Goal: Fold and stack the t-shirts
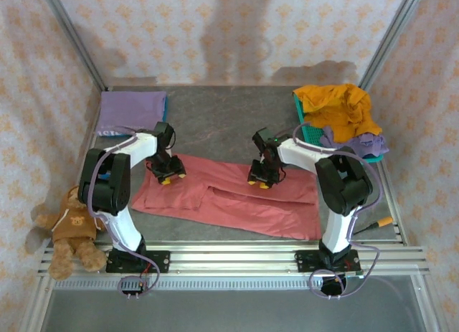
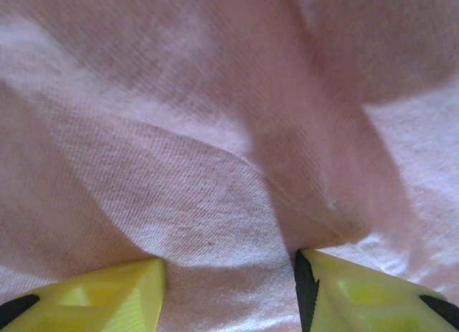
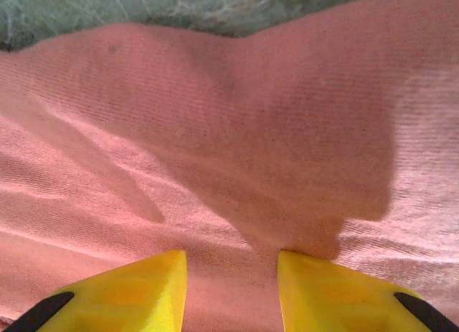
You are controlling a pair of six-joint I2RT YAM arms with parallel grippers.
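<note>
A dusty red t-shirt [image 1: 237, 201] lies spread flat across the middle of the table, with a fold line along its lower half. My left gripper [image 1: 167, 176] is down on its upper left part, and my right gripper [image 1: 259, 180] is down near its upper edge at the centre. In the left wrist view the yellow fingers [image 2: 107, 292] stand apart over wrinkled red cloth [image 2: 215, 131], left gripper [image 2: 229, 278] open. In the right wrist view my right gripper [image 3: 232, 278] is also open, red cloth [image 3: 237, 145] lying between its fingers [image 3: 136, 289].
A folded lavender t-shirt [image 1: 133, 110] lies at the back left. A teal basket [image 1: 305, 127] at the back right holds a mustard orange t-shirt [image 1: 337, 106] and a lavender one [image 1: 362, 142]. A brown teddy bear [image 1: 72, 228] sits at the near left, by the frame rail.
</note>
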